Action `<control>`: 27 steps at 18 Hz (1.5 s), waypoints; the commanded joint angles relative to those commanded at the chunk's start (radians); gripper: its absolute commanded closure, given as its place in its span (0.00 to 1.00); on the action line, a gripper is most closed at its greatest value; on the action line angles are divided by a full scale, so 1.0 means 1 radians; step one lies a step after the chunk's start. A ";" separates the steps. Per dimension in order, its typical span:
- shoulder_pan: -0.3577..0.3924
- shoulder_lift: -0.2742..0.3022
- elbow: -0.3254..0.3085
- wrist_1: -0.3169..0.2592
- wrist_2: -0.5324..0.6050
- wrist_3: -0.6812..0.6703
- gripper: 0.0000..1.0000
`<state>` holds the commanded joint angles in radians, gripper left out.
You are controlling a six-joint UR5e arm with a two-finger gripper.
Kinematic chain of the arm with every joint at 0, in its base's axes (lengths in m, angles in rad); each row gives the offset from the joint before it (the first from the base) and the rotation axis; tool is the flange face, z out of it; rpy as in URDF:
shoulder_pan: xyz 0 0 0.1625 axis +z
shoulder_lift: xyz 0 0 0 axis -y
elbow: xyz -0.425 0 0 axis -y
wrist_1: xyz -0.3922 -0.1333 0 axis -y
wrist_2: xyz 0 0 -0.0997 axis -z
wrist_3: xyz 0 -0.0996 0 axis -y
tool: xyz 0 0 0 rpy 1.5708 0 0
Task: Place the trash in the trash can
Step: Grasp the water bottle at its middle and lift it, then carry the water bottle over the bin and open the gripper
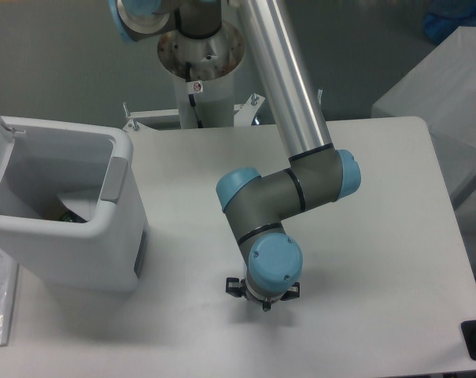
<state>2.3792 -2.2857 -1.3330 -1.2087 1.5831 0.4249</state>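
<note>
A: Nearest, the pincer (263, 290), low over the table (379, 236). Open or closed?
B: Cannot tell; the wrist covers it, and the bottle is hidden beneath.
A: Handling?
B: Likely light, crushable, slippery; take it mid-body.
A: Farther left?
B: Trash can (64, 236), lid up, green-flecked wrapper (68, 216) inside.

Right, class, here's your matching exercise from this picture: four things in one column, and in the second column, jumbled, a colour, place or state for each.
Things:
1. trash can
2. wrist cap
3. green scrap
4. arm tube

Descriptions:
A. blue
B. white, lid open
C. lying inside the bin
D. shiny silver

Pairs: 1-B, 2-A, 3-C, 4-D
</note>
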 joint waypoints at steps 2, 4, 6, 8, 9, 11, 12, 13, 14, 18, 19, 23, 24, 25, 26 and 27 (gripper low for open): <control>0.000 0.012 0.000 -0.020 0.000 0.002 0.88; 0.002 0.021 0.005 -0.025 -0.003 0.005 0.90; 0.014 0.064 0.009 -0.025 -0.014 0.012 0.90; 0.044 0.104 0.041 -0.023 -0.075 0.015 0.91; 0.060 0.123 0.063 -0.023 -0.125 0.015 0.91; 0.086 0.149 0.095 -0.022 -0.219 0.015 0.91; 0.089 0.159 0.110 -0.020 -0.256 0.012 0.91; 0.095 0.170 0.123 -0.017 -0.294 0.009 0.91; 0.104 0.178 0.135 -0.015 -0.340 0.005 0.91; 0.136 0.236 0.182 -0.012 -0.567 -0.015 0.91; 0.149 0.251 0.195 -0.012 -0.631 -0.044 0.91; 0.164 0.308 0.248 0.001 -0.794 -0.112 0.91; 0.167 0.324 0.253 0.015 -0.822 -0.110 0.91; 0.167 0.342 0.253 0.034 -0.859 -0.110 0.91; 0.167 0.354 0.253 0.046 -0.911 -0.110 0.91; 0.169 0.365 0.253 0.055 -0.963 -0.110 0.91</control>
<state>2.5479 -1.9207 -1.0799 -1.1536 0.6203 0.3145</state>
